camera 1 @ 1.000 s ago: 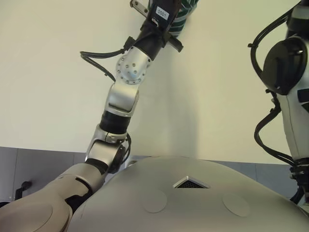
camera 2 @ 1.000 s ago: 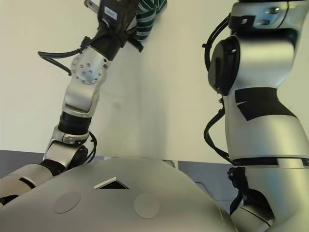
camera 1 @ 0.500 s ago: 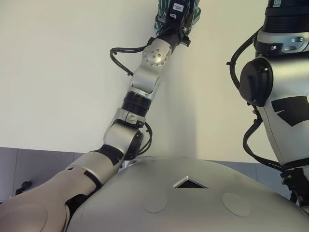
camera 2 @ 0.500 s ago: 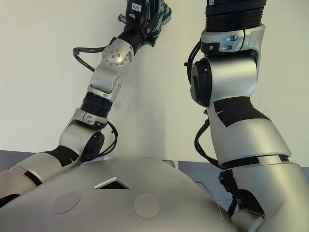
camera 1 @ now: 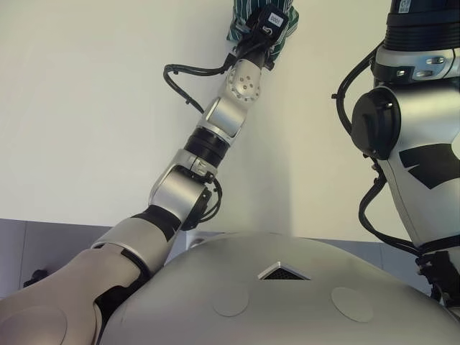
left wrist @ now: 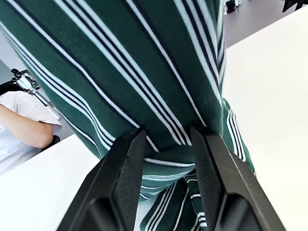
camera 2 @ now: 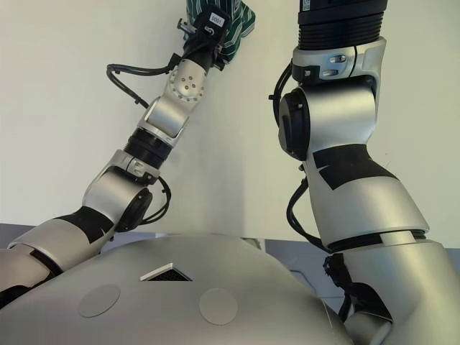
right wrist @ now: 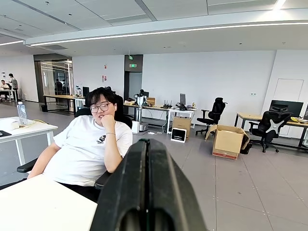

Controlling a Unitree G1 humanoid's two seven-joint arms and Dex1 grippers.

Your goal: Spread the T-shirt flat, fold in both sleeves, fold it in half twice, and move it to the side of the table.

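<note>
Judging from the white table [camera 1: 86,108], the task is only at its beginning. The green striped T-shirt [left wrist: 120,62] is hanging from the left gripper above the table, not flat, and no fold seems done. The left gripper [left wrist: 166,137] has its fingers clamped on the cloth. The right gripper [right wrist: 147,159] is raised, fingers pressed together on nothing (it points into the room). Spreading, both sleeves, two halvings and moving aside are all left.
</note>
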